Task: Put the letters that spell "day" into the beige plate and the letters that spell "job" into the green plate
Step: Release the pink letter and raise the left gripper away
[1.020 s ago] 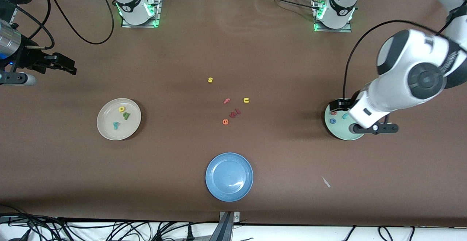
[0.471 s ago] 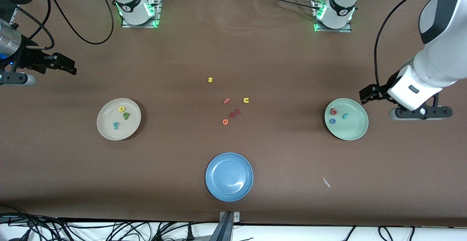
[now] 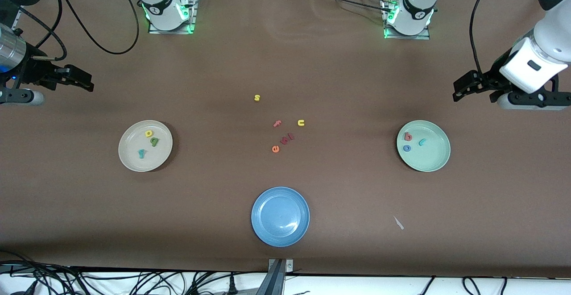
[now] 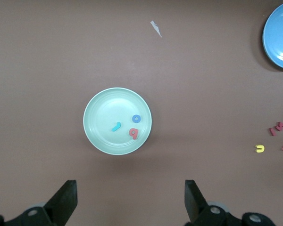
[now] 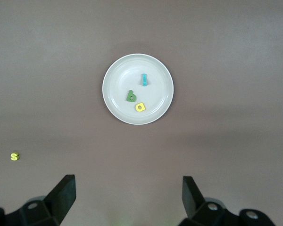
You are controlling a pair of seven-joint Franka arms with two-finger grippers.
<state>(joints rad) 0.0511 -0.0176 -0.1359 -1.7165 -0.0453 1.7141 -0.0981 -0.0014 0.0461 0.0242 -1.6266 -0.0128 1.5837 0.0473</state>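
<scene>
Letters lay sorted as the task asked: green "d" [image 3: 154, 141], yellow "a" [image 3: 149, 133] and teal "y" [image 3: 142, 153] in the beige plate [image 3: 129, 161]; teal "j" [image 3: 422, 142], blue "o" [image 3: 407, 148] and red "b" [image 3: 407, 137] in the green plate [image 3: 435, 161]. The left gripper [image 3: 466, 89] and right gripper [image 3: 76, 80] hung wide and empty over bare table at their own ends, apparently finished.

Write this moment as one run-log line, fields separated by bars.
beige plate: d, a, y inside | green plate: j, o, b inside | left gripper: open, empty | right gripper: open, empty

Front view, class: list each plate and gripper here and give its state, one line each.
beige plate: holds green d, yellow a, teal y.
green plate: holds red b, blue o, teal j.
blue plate: empty.
left gripper: open, empty, raised.
right gripper: open, empty, waiting.
</scene>
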